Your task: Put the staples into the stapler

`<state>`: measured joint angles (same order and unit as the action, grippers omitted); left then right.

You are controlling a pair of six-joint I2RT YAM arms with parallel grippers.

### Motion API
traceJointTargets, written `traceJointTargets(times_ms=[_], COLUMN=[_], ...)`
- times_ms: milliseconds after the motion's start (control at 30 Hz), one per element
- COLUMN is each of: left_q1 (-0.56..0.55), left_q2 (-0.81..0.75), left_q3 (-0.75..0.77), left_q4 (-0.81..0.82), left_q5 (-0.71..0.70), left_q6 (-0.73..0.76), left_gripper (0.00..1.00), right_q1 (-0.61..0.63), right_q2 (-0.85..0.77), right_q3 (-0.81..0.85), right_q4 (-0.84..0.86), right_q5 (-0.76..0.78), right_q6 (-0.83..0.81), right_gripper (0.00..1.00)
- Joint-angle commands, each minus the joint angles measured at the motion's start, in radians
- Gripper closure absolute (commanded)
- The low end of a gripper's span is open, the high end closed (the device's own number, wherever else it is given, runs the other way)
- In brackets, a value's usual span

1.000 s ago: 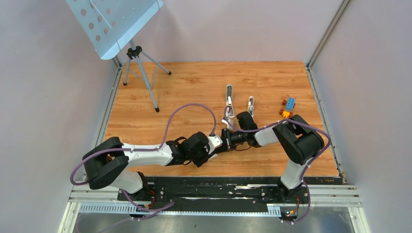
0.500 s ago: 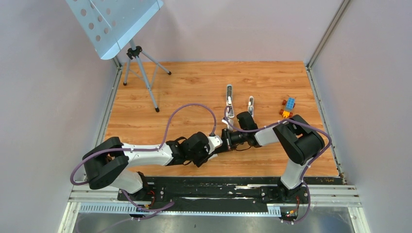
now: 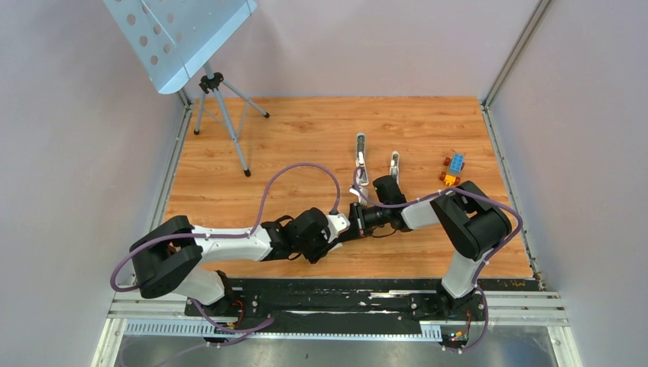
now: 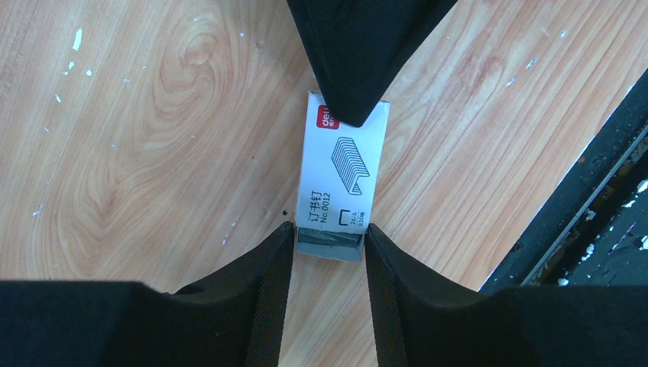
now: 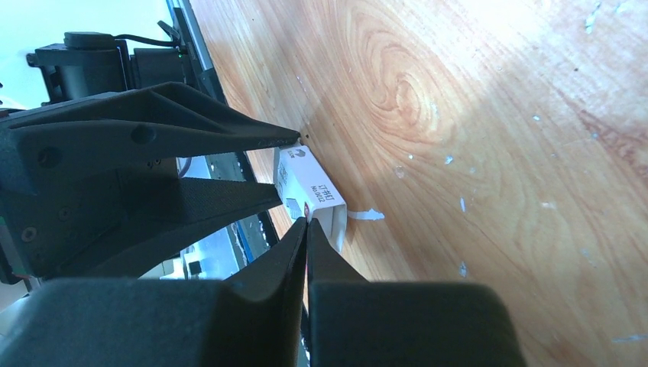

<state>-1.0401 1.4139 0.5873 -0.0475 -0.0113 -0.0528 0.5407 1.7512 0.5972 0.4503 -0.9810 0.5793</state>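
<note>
The small white staple box (image 4: pixel 340 168) lies on the wooden floor. Its grey inner tray (image 4: pixel 328 246) sticks out of the near end, with a dark ribbed strip of staples (image 4: pixel 330 236) just showing inside. My left gripper (image 4: pixel 329 252) clamps the tray end from both sides. My right gripper (image 5: pixel 307 223) is shut, its tips pressed on the box's far end (image 5: pixel 328 218). In the top view the two grippers meet nose to nose, left gripper (image 3: pixel 345 223), right gripper (image 3: pixel 356 219), and hide the box. The stapler (image 3: pixel 361 159) lies beyond them.
A second slim pale piece (image 3: pixel 394 166) lies right of the stapler. A colourful toy-brick block (image 3: pixel 452 169) sits at the right. A tripod (image 3: pixel 220 115) carrying a perforated metal plate (image 3: pixel 179 34) stands at the back left. The black base rail (image 4: pixel 581 222) runs close by.
</note>
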Motion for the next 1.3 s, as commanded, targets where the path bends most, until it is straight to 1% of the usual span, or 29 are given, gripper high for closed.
traceJointTargets(times_ms=[0,433,467,633,700,1267], left_q1=[0.003,0.005,0.004,0.004,0.004,0.003], left_q2=[-0.003,0.004,0.007,0.008,0.006,0.002], left_q3=[0.003,0.005,0.006,0.007,0.005,0.006], left_q4=[-0.02,-0.021,-0.021,-0.021,-0.021,-0.028], left_q5=[0.001,0.005,0.005,0.005,0.005,0.002], left_q6=[0.001,0.004,0.005,0.005,0.004,-0.005], left_gripper=[0.58,0.57,0.57,0.67,0.69,0.71], right_q1=[-0.012,-0.027,-0.028,-0.03,-0.032,-0.055], right_q2=[-0.017,-0.006,-0.004,-0.001,-0.002,-0.043], right_q3=[-0.011,-0.004,-0.004,-0.004,-0.003,-0.011], right_q4=[-0.006,-0.022,-0.022,-0.024,-0.027,-0.08], right_q5=[-0.028,-0.035,-0.035,-0.038,-0.04,-0.038], right_q6=[-0.025,-0.038,-0.038,-0.04,-0.041,-0.065], right_gripper=[0.97,1.0,1.0,1.0,1.0,1.0])
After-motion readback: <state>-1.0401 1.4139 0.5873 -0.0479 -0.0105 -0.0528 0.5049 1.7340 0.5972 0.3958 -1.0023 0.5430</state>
